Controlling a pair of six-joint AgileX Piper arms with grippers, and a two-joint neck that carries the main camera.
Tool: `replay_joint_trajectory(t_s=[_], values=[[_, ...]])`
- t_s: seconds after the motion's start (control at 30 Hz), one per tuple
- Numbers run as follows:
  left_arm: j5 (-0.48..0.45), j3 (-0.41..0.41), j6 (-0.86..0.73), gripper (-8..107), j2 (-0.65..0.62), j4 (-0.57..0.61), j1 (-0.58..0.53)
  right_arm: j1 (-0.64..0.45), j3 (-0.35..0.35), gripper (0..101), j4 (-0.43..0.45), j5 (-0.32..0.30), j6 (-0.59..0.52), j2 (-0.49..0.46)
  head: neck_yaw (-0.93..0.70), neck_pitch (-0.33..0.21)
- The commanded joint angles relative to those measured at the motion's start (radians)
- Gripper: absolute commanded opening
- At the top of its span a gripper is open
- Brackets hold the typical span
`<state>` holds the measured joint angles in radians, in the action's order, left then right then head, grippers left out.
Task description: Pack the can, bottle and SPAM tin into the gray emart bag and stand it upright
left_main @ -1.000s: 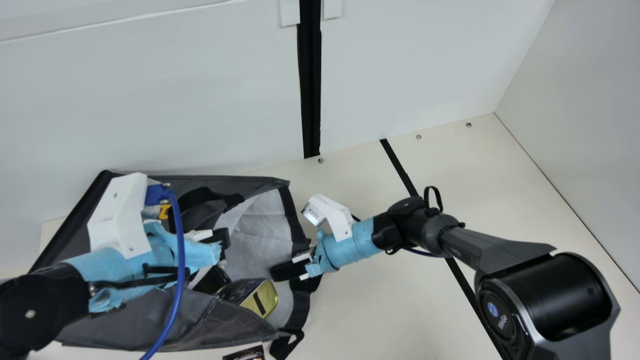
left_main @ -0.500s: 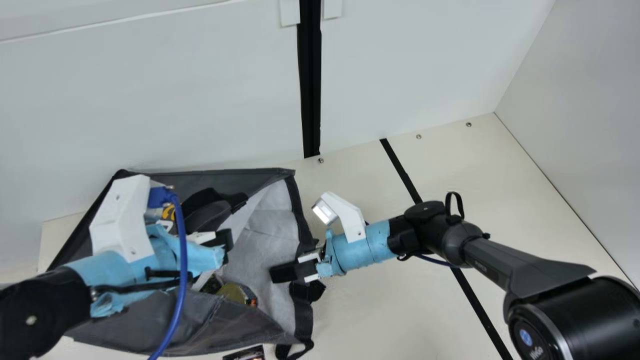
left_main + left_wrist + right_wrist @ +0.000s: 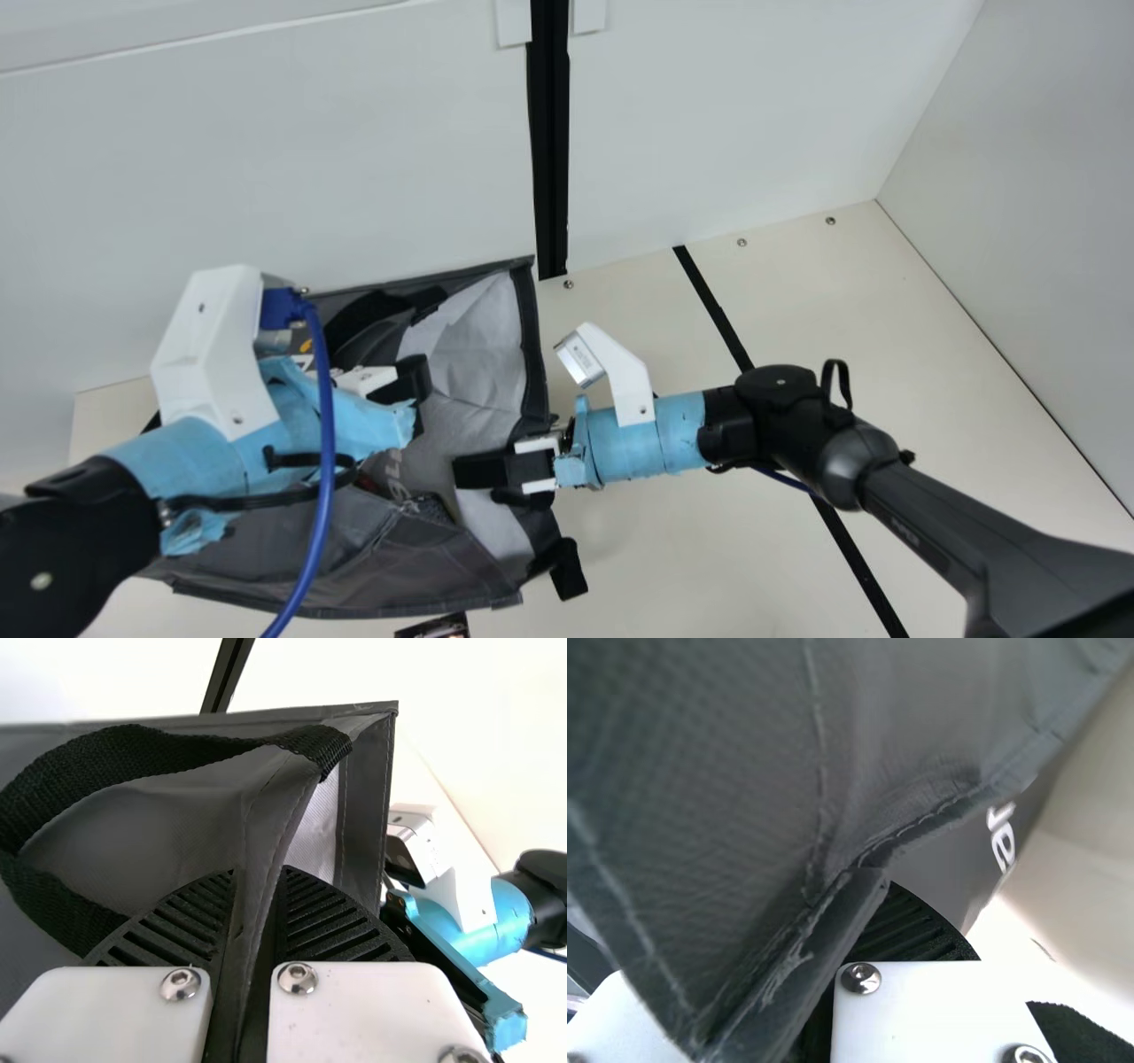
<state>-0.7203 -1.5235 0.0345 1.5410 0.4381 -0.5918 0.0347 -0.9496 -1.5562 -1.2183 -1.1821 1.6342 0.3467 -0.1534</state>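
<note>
Nearest: dark printed item (image 3: pixel 436 627) on cream table (image 3: pixel 673 567), just beside near side of gray emart bag (image 3: pixel 425 571). Bag on L part of table, mouth open twd R side, pale lining (image 3: pixel 483 346) visible; black strap end (image 3: pixel 567 567) sticks out at R side, nr bag's near-R corner.

L gripper (image 3: pixel 412 379) at bag mouth: pinching a folded, stitched seam of the bag wall, per L wrist view. R gripper (image 3: pixel 474 471) at R rim, fingers pressed tog. on a fold of bag fabric, per R wrist view.

Surface: black tape line (image 3: pixel 709 301) runs from table's back edge slantwise twd near R, passing under R arm (image 3: pixel 780 416). Screws (image 3: pixel 741 242) spaced along back edge, btwn bag and back-R corner.

Room: pale back wall (image 3: pixel 266 159) meets table's back edge; vert. black strip (image 3: pixel 551 159) on it, w/ white tabs (image 3: pixel 514 22) either side at top. Plain R side wall (image 3: pixel 1045 221) meets back wall at table's back-R corner.
</note>
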Motion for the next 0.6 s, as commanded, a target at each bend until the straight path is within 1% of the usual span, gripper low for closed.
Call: replay_joint_trajectory(t_s=[0.0,0.27,0.57], values=[[0.003,-0.005,0.018,-8,-0.009,-0.021,-0.007,-0.003,0.004,0,-0.018,-0.002,0.023,-0.037,0.002,-0.021],[0.0,-0.006,0.066,-8,-0.058,-0.082,-0.028,-0.031,0.014,0,-0.047,-0.002,0.1,-0.15,0.002,-0.021],[-0.035,0.001,0.059,-8,-0.125,-0.108,-0.026,-0.084,0.015,0,-0.06,-0.002,0.188,-0.285,0.002,-0.021]])
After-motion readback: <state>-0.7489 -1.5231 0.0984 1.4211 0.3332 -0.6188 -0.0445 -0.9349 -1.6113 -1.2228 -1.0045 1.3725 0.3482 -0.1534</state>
